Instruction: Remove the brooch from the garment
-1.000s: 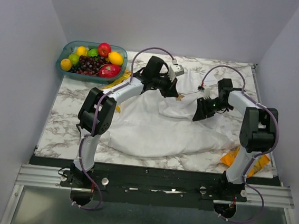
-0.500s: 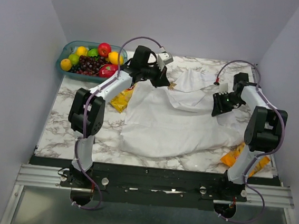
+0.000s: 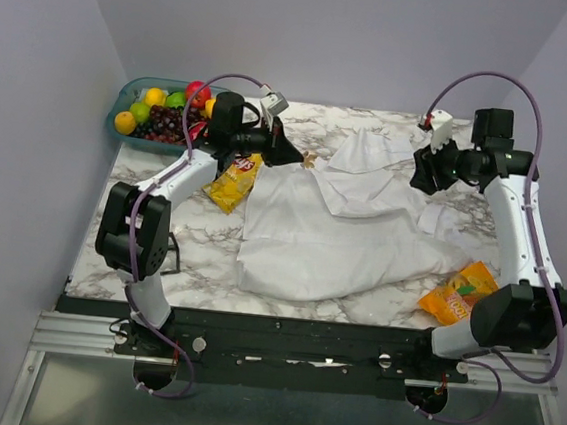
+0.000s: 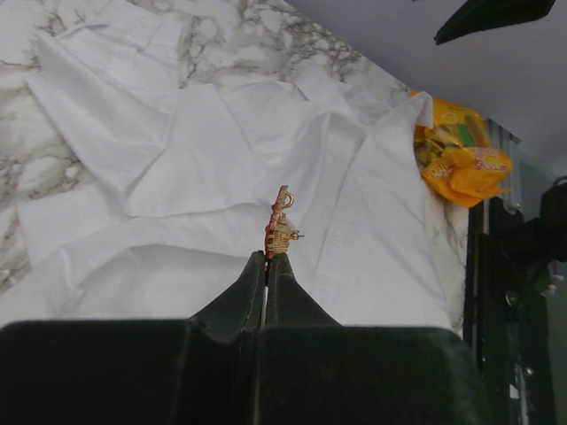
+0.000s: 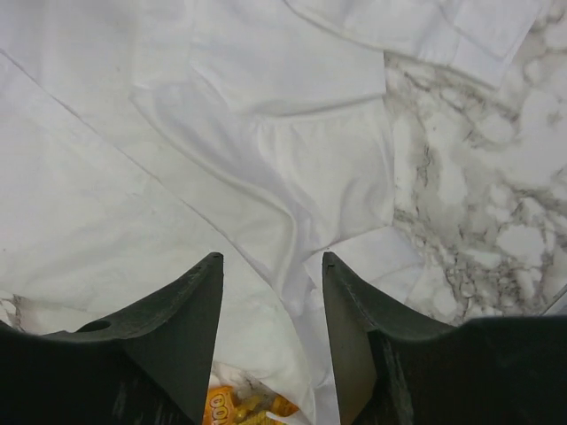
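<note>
Black left gripper [image 4: 267,258] is pressed together at the tips, pinching the brooch [image 4: 281,226] by its lower end. The little orange-gold thing sticks straight out past the tips with a small ring at its far end. In the left wrist view it sits up in the air with the garment [image 4: 204,159] lying flat on the table beneath it, and the cloth isn't pulled up toward it. From the top camera, that gripper is over the far left corner of the white shirt, arm stretched out well above the table, with the brooch right about at the shirt's edge there.

The right gripper [image 5: 272,261] is spread, with nothing between its jaws. It hangs over the right side of the shirt, looking down on folds of white fabric and a bit of marble table [image 5: 496,204].

The shirt is spread out wide across the middle of the table, collar end toward the back wall. A yellow chip bag [image 3: 234,180] lies just beside its left edge, below the left arm. An orange snack packet [image 3: 460,293] sits at the shirt's near right corner, close to the right arm's base. A teal fruit basket [image 3: 132,87] with grapes, citrus and apples sits in the far left corner.
</note>
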